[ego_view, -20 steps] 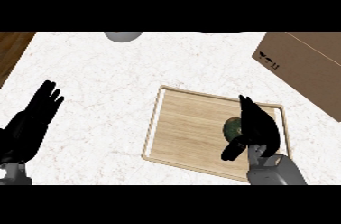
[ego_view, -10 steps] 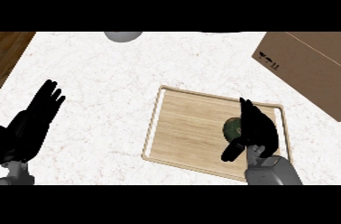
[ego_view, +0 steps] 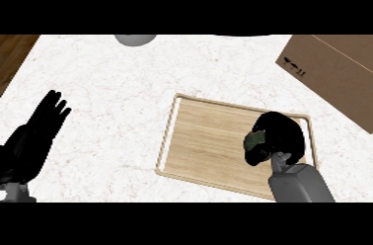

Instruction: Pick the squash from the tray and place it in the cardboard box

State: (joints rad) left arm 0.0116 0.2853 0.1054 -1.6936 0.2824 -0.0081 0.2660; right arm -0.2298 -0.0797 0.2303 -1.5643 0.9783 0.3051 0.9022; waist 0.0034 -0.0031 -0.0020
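The squash [ego_view: 253, 140] is clasped on the tray [ego_view: 204, 140] by the curled right hand [ego_view: 281, 134]; lifting to the cardboard box [ego_view: 331, 71] seems due.

The only print in view is a small cluster of black marks [ego_view: 293, 64] on the brown face of the cardboard box [ego_view: 336, 78], near its left edge. They look like shipping symbols and are too small to read. No words or numbers are legible.

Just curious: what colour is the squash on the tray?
The squash is dark green; head view.
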